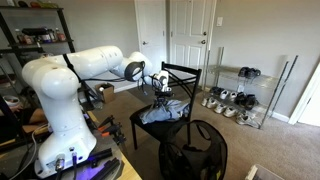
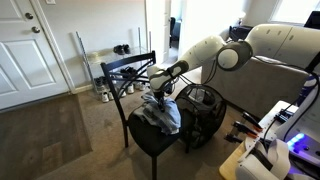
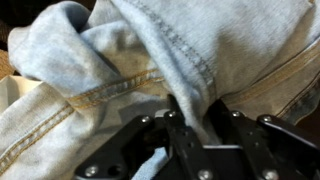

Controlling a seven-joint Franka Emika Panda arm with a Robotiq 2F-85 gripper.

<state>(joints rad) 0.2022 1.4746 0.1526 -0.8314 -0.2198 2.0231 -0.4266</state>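
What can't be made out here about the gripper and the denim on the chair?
- Wrist view: a fold of the denim garment lies between the gripper fingers; blur hides whether it is clamped.
- Wrist view: the denim fills the frame, hiding the chair.
- Both exterior views: the jaws are too small to read.

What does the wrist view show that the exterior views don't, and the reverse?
Only the wrist view: seams and tan stitching on the denim garment, with a fold between the gripper fingers. Only an exterior view: the black chair under it, the white arm, a black mesh hamper beside the chair, a white door. Both: the garment and the gripper on it.
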